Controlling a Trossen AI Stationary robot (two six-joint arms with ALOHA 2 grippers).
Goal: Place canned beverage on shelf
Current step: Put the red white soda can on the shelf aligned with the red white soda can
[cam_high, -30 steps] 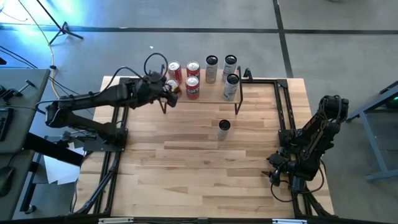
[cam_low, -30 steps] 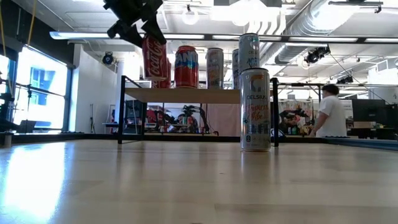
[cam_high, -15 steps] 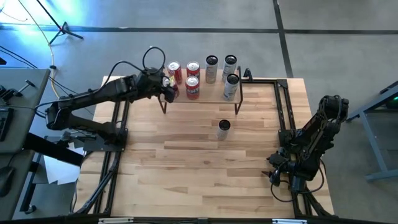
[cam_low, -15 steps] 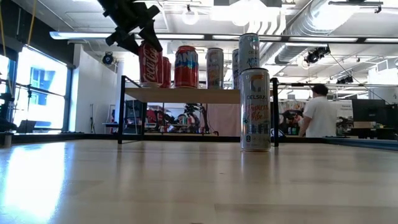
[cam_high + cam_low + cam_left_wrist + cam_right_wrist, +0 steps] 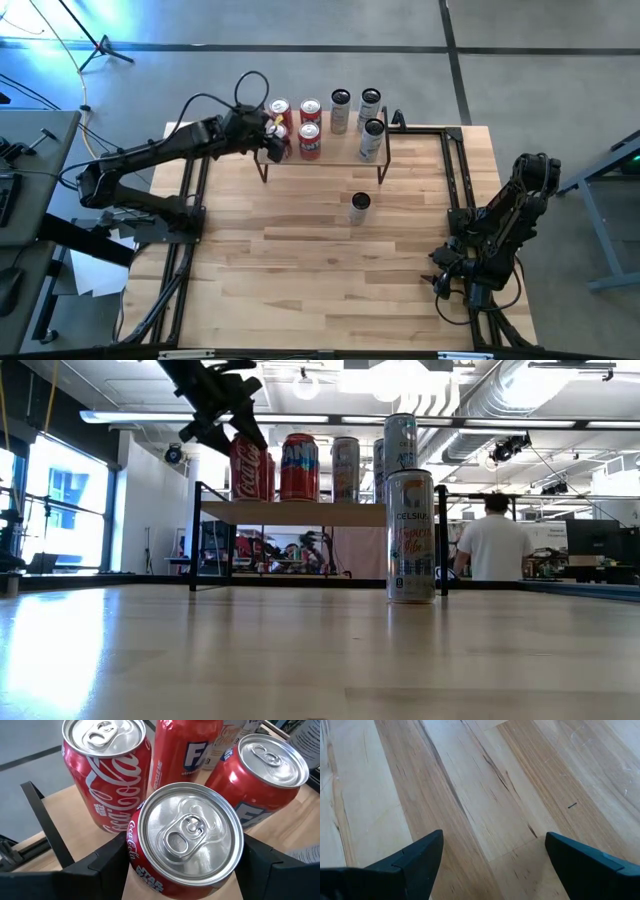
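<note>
The left hand (image 5: 185,865) brackets the Coke can (image 5: 187,837) on the shelf's (image 5: 340,147) left end, grip loosening; the right hand (image 5: 490,865), released, idles near the table's (image 5: 300,260) right edge. Risk: a dragging finger on withdrawal could tip the can into adjacent red cans (image 5: 107,770).

Robot body: 2 dark, matte black jointed arms. Left arm (image 5: 150,160): slim tubular links, with black cable loops arching above the wrist. Right arm (image 5: 500,225): bulkier rounded joint housings and bundled black cables. Each end effector has 2 flat, wedge-shaped black fingers (image 5: 415,857).
</note>
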